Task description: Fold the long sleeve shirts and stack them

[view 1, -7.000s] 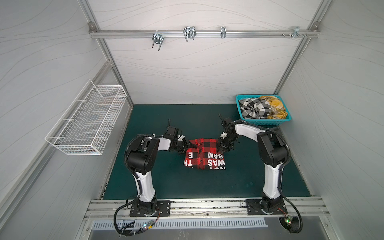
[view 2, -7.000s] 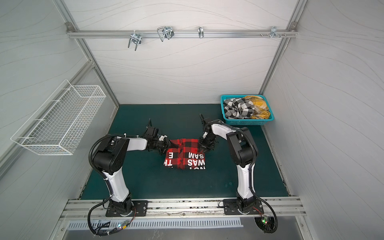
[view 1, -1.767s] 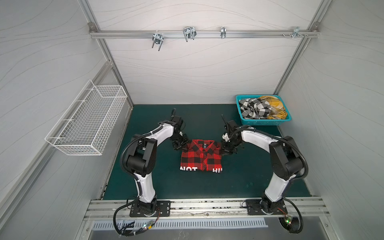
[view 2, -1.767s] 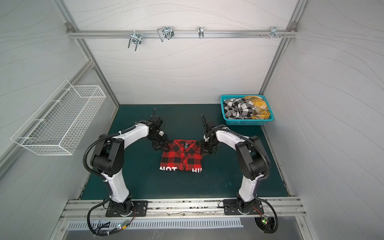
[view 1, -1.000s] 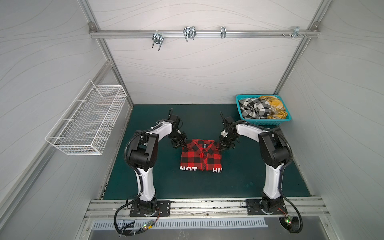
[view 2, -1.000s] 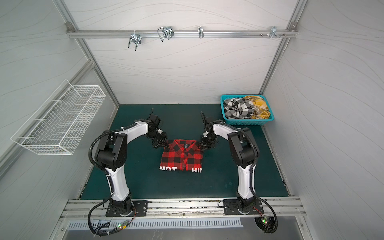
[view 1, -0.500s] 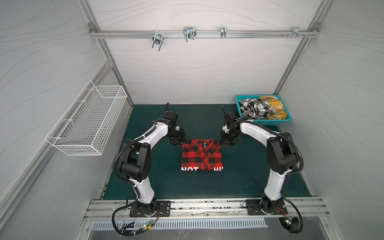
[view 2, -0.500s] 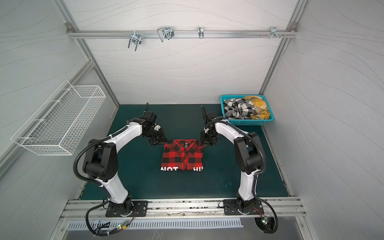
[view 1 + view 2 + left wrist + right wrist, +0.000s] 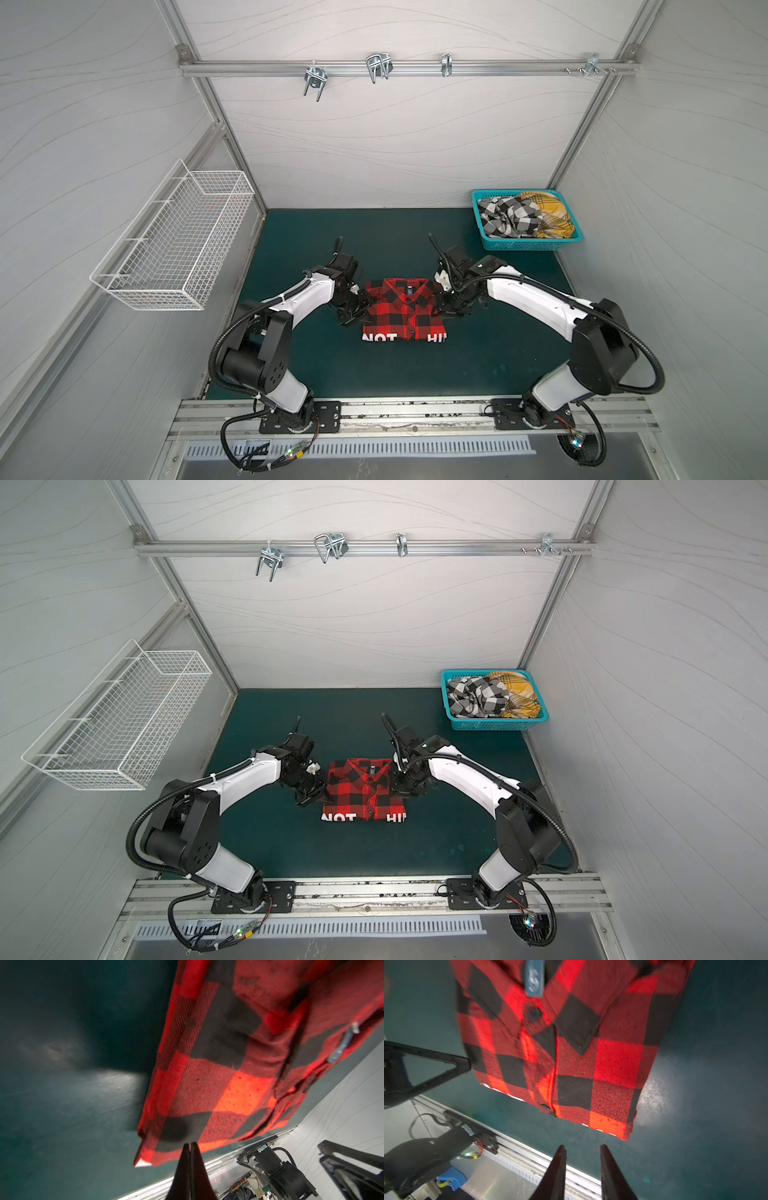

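Observation:
A red-and-black checked shirt (image 9: pixel 401 309) (image 9: pixel 365 789) lies folded on the green mat, collar at the far end, with white lettering along its near edge. My left gripper (image 9: pixel 360 318) (image 9: pixel 322 798) is at the shirt's left edge. In the left wrist view its fingers (image 9: pixel 190 1145) are shut, tips at the cloth's edge (image 9: pixel 207 1088), with no cloth seen between them. My right gripper (image 9: pixel 442 309) (image 9: pixel 399 789) hangs over the shirt's right edge. In the right wrist view it (image 9: pixel 581 1147) stands open and empty above the mat, near the shirt (image 9: pixel 560 1043). A black-and-white shirt (image 9: pixel 509 218) and a yellow plaid shirt (image 9: pixel 548 216) lie crumpled in the teal basket.
The teal basket (image 9: pixel 525 245) (image 9: pixel 494 726) stands at the back right of the mat. A white wire basket (image 9: pixel 174 241) hangs on the left wall. A metal rail (image 9: pixel 415 411) with both arm bases runs along the mat's front edge.
Both grippers have come from beside the collar end toward the near side, along the shirt's left and right edges. The red shirt has not moved.

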`<state>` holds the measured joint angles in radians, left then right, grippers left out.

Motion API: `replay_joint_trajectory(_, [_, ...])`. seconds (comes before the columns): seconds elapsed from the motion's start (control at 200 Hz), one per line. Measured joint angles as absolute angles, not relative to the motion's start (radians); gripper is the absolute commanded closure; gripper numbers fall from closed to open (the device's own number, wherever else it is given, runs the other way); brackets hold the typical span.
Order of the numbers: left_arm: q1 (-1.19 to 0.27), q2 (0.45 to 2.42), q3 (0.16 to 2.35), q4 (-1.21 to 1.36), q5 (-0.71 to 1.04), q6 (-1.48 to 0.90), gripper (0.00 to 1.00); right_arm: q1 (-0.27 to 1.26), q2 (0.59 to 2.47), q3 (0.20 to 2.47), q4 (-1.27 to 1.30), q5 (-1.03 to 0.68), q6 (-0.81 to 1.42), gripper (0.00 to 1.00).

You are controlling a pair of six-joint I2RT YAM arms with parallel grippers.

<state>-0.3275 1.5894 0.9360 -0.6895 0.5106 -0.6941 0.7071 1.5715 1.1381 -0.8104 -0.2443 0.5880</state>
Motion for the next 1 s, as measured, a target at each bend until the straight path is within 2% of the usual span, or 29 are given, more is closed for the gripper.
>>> replay_joint_trajectory(0.36, [-0.341,1.663,0.902,-0.593,0.511,-0.716,0.99,0.707,1.712,1.016,-0.712,-0.244,0.598,0.76])
replay_joint_trajectory(0.41, [-0.341,1.666,0.902,-0.593,0.511,-0.71,0.93,0.706,1.711,1.016,-0.711,-0.244,0.598,0.75])
replay_joint_trajectory(0.545, [-0.342,1.639,0.926,-0.635,0.483,-0.665,0.63,0.696,1.682,1.029,-0.737,-0.242,0.595,0.71])
replay_joint_trajectory(0.635, [-0.341,1.56,0.975,-0.685,0.43,-0.635,0.52,0.669,1.625,1.048,-0.772,-0.244,0.591,0.68])
replay_joint_trajectory(0.73, [-0.332,1.439,1.021,-0.707,0.371,-0.594,0.44,0.625,1.549,1.074,-0.802,-0.248,0.584,0.66])
replay_joint_trajectory(0.835, [-0.267,1.335,1.021,-0.713,0.382,-0.574,0.42,0.585,1.486,1.098,-0.823,-0.258,0.576,0.66])
replay_joint_trajectory(1.0, [-0.109,1.351,0.892,-0.685,0.501,-0.58,0.31,0.567,1.454,1.094,-0.849,-0.272,0.568,0.65])
